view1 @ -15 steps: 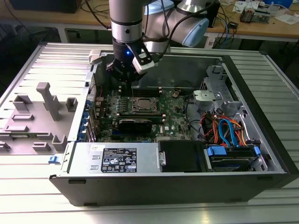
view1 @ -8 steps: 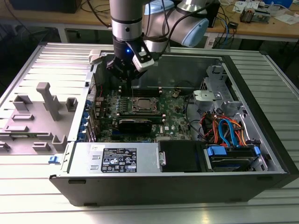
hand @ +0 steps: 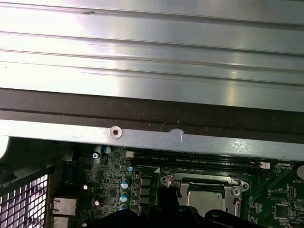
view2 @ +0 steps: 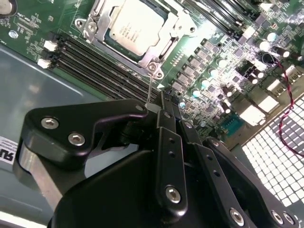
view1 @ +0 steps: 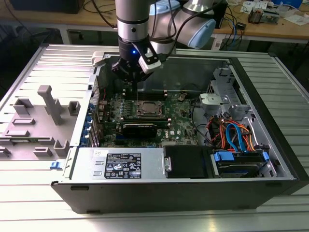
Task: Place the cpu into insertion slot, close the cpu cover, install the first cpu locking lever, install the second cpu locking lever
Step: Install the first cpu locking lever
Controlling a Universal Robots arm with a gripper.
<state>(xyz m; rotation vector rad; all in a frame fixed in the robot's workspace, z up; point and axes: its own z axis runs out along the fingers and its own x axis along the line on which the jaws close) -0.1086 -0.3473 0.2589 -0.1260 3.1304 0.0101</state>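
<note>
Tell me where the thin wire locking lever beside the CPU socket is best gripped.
Probably grip the locking lever at its raised free end, coming from above: that end stands clear of the board, while its foot hugs the insertion slot corner.

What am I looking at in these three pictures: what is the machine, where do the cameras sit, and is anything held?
The machine is a grey jointed robot arm. Its black end effector hangs over an open black computer case, which lies on a ribbed metal table. The exterior view looks on from off the arm. Both wrist views ride on the arm and show the green motherboard. In the second wrist view, the small silvery-grey square cpu sits in the metal-rimmed insertion slot, framed by the thin silvery cpu cover. A thin wire locking lever rises to the end effector's tip. Whether it is gripped cannot be told.
</note>
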